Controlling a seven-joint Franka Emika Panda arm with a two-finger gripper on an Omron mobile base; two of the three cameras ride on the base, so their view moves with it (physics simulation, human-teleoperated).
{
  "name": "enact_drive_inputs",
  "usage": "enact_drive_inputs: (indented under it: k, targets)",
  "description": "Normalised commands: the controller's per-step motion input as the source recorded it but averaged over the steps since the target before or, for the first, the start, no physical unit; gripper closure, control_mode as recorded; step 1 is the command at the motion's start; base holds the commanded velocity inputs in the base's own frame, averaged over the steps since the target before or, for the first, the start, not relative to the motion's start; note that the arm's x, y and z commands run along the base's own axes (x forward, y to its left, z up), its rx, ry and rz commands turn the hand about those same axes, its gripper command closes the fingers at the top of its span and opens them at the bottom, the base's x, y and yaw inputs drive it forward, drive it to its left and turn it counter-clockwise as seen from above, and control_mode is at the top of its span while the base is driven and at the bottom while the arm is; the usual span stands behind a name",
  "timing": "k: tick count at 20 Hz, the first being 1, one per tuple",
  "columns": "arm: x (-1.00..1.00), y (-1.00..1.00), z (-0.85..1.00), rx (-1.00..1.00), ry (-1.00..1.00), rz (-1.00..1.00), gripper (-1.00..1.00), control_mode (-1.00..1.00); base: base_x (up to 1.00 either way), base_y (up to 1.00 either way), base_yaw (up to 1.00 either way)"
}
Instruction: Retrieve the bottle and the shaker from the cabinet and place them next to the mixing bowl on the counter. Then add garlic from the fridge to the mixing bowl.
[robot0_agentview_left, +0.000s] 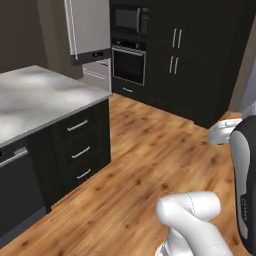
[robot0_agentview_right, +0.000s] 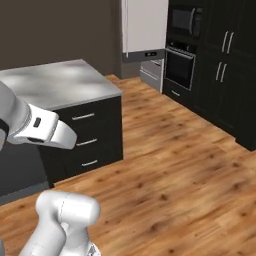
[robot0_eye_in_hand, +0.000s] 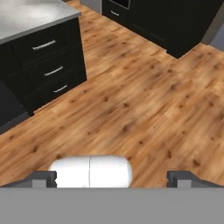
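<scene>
From the camera behind me on the left, a plain grey island surface (robot0_agentview_left: 40, 97) sits at left over black drawers with silver bar handles (robot0_agentview_left: 77, 150). Beyond it stands the tall steel-grey fridge (robot0_agentview_left: 89, 30), beside a black built-in oven (robot0_agentview_left: 129, 64) and black floor-standing cabinets (robot0_agentview_left: 192, 55). Warm wood-plank floor (robot0_agentview_left: 150, 150) covers the middle. My white arm (robot0_agentview_left: 192, 222) rises bent at lower right.

From the right-hand camera, the same island, drawers and fridge (robot0_agentview_right: 145, 27) appear, and this view adds my white forearm (robot0_agentview_right: 42, 127) reaching in from the left edge, level with the island drawers.

The hand camera looks down at the grainy plank floor, with the island drawers (robot0_eye_in_hand: 50, 72) at upper left. My pincer (robot0_eye_in_hand: 112, 178) hangs above bare floor, its two dark fingertips (robot0_eye_in_hand: 43, 178) spread wide at the bottom corners, gripping nothing.
</scene>
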Motion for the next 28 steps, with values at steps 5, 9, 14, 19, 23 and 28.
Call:
enact_drive_inputs:
  k: [5,9,14,19,23,28]
  targets:
    - [0.0,0.0,0.0,0.0,0.0,0.0,-1.0,1.0,1.0,-0.72,0.26]
    - [0.0,0.0,0.0,0.0,0.0,0.0,-1.0,1.0,1.0,-0.65,0.29]
    - [0.0,0.0,0.0,0.0,0.0,0.0,-1.0,1.0,1.0,-0.53,0.35]
    - [0.0,0.0,0.0,0.0,0.0,0.0,-1.0,1.0,1.0,-0.58,0.38]
    - [0.0,0.0,0.0,0.0,0.0,0.0,-1.0,1.0,1.0,-0.72,0.38]
    - [0.0,0.0,0.0,0.0,0.0,0.0,-1.0,1.0,1.0,-0.78,0.38]
